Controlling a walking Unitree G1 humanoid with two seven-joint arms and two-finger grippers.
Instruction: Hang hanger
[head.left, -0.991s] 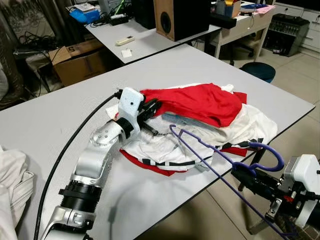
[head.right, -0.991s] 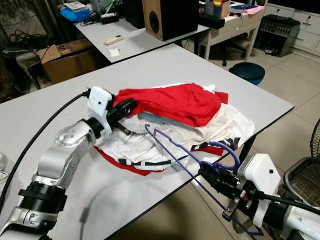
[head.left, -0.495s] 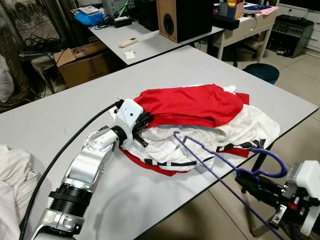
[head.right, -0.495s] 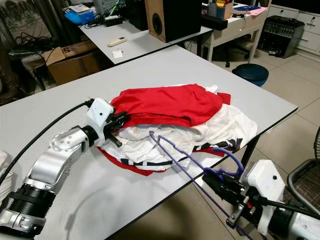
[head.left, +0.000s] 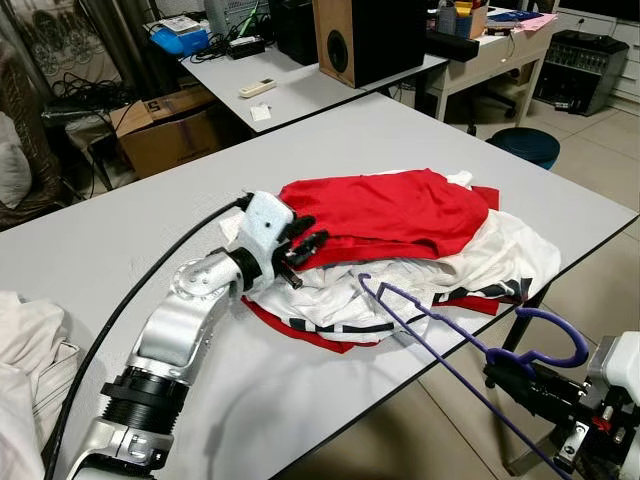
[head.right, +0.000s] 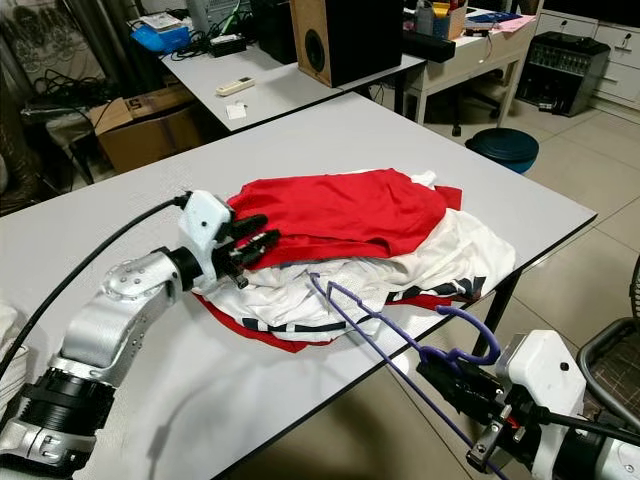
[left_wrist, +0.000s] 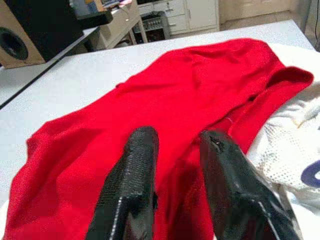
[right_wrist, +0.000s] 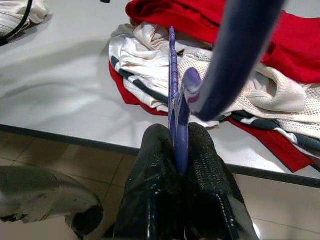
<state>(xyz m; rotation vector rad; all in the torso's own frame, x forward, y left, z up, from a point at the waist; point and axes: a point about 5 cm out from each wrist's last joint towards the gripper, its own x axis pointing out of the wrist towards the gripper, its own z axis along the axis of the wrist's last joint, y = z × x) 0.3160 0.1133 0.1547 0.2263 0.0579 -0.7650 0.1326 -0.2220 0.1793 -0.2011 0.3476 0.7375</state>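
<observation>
Grey table (head.left: 120, 240) bears clothes (head.left: 400, 240); right pincer (head.right: 445, 372) clamps purple hanger (head.right: 400, 335), left pincer (head.left: 305, 243) parted.

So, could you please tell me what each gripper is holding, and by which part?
The right gripper clamps the purple plastic hanger at its neck, just below the hook. The left gripper is open over the red shirt, holding nothing.

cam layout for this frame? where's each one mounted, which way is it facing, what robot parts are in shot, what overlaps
Left eye: head, looking forward and down at the grey table and clothes pile; both silver arms show.
Right eye: same stereo head camera, same scene, slightly offset.
Left wrist: looks along the left pincer, fingers apart over the red shirt.
Right wrist: looks along the right pincer, clamped on the purple hanger, toward the table edge.
Shared: the red shirt and white garments appear in all views.
</observation>
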